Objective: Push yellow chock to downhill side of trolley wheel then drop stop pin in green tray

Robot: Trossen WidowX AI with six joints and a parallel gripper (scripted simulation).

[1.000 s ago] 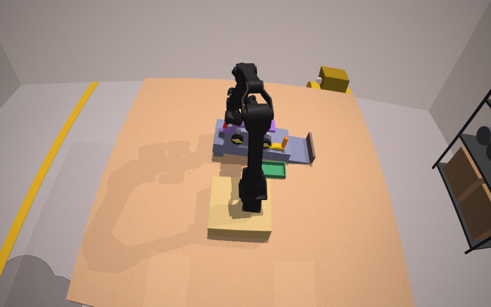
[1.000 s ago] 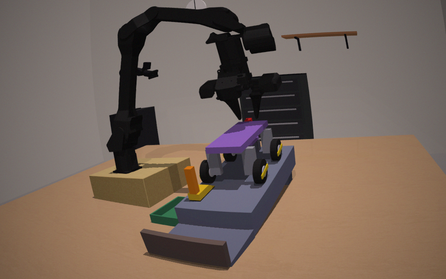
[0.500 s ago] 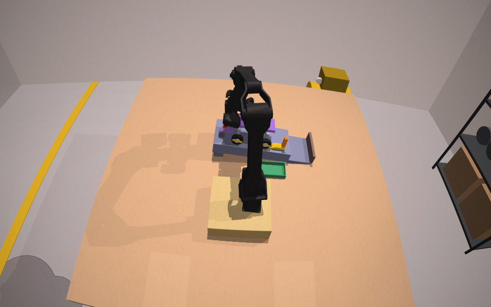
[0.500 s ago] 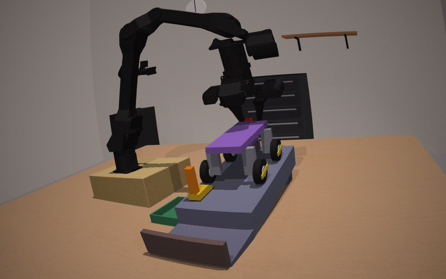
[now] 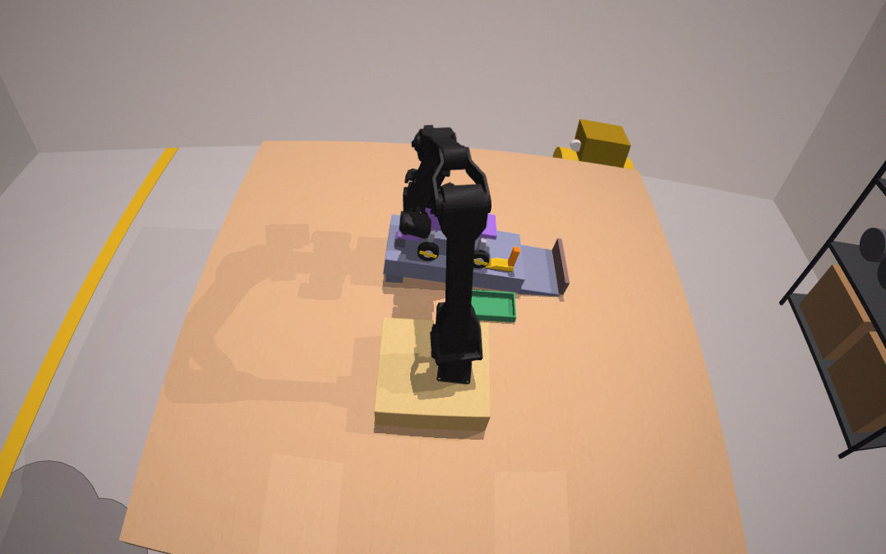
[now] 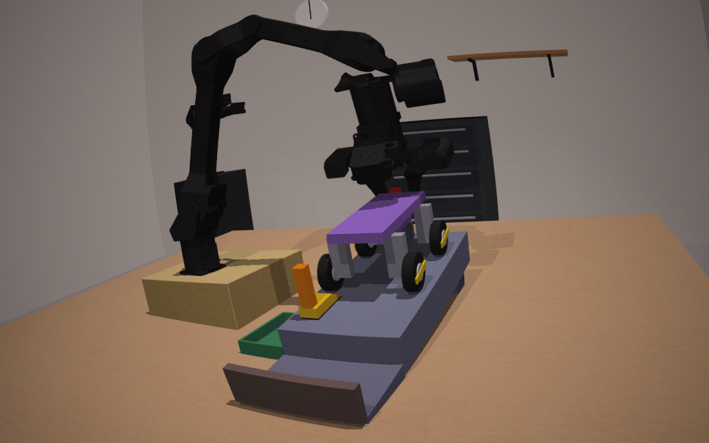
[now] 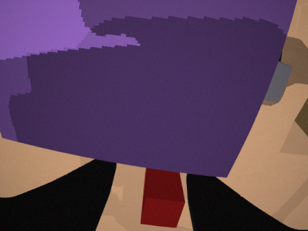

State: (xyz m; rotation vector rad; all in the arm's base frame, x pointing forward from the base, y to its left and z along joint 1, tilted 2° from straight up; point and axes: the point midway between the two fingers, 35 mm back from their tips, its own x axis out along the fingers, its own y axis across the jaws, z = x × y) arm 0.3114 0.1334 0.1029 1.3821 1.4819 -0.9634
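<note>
The trolley with its purple deck stands on the grey ramp. The yellow chock, orange handle up, lies at the downhill side of the lower wheel nearest the arm's base. Its thin end is at the tyre; I cannot tell whether they touch. My gripper is partly open at the uphill end of the deck. The red pin head stands between its fingers, with gaps on both sides. The pin's lower part is hidden. The green tray shows nothing in it.
The deck's uphill edge is close to the fingertips. A brown end board stands at the ramp's foot. The arm's yellowish base block is beside the ramp, with the tray between them.
</note>
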